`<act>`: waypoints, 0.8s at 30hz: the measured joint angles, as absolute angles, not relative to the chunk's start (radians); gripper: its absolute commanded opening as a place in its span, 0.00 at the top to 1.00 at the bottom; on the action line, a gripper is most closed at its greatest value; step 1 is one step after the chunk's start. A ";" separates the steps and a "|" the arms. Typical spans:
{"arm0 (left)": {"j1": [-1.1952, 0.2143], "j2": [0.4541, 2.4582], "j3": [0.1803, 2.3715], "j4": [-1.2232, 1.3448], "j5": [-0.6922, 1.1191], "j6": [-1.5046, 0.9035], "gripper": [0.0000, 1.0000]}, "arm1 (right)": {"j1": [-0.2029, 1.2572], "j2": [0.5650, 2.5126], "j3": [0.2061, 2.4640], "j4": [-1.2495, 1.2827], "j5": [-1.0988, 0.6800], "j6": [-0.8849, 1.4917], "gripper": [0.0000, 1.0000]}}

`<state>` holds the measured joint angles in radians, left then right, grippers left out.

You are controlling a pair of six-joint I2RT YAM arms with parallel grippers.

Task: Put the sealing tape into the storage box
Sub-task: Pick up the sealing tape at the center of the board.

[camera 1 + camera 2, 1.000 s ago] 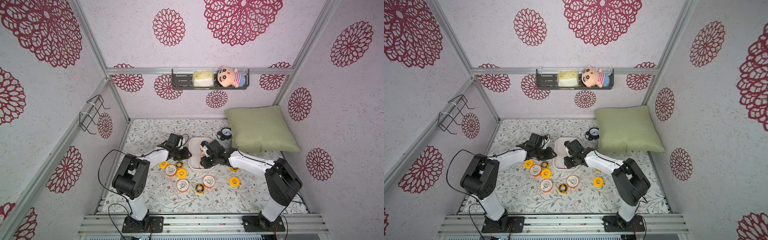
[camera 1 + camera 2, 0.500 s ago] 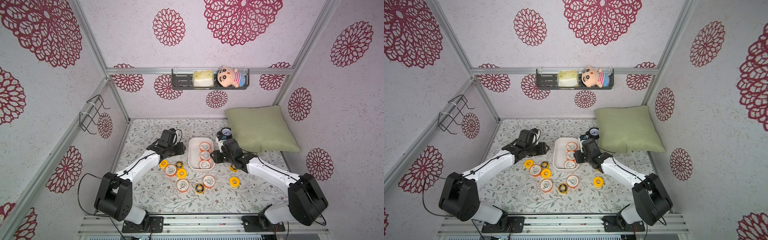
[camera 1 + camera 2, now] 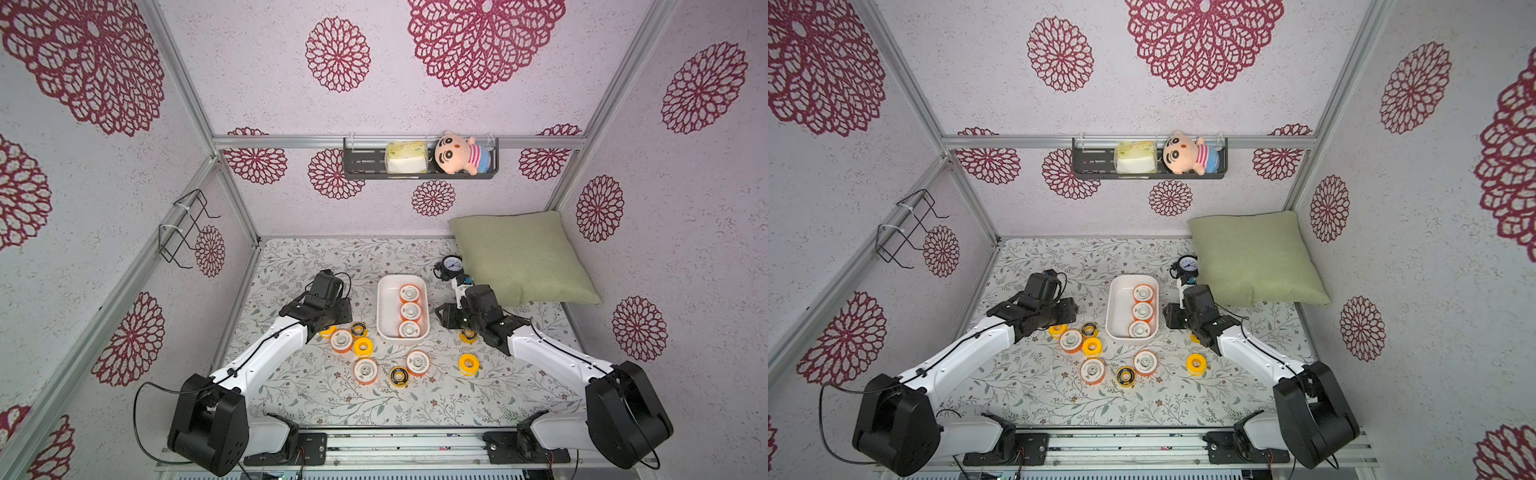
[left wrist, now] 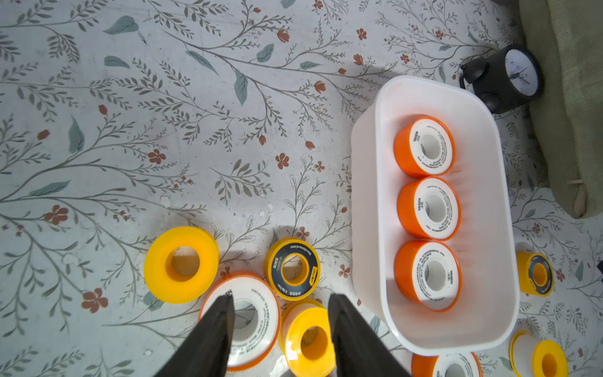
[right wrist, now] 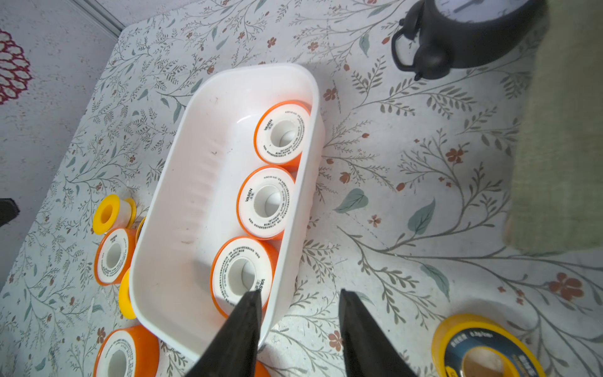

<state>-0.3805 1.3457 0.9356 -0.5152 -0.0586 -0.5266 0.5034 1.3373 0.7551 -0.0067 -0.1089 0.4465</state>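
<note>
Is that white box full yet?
Not full: the storage box holds three orange-rimmed spools in a row along one wall; the other half is bare.

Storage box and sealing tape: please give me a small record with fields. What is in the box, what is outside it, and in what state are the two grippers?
storage box: white tub, upright on the table, between the arms
inside: three white-faced orange spools, in a row along one long wall
outside: nine loose spools on the table
left gripper: open, empty, over loose spools
right gripper: open, empty, close beside the box
nearby: black alarm clock, green pillow
</note>
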 measured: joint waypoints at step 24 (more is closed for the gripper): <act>-0.443 1.770 1.151 -0.624 0.006 -0.315 0.17 | 0.500 1.338 0.742 0.023 -0.132 0.448 0.53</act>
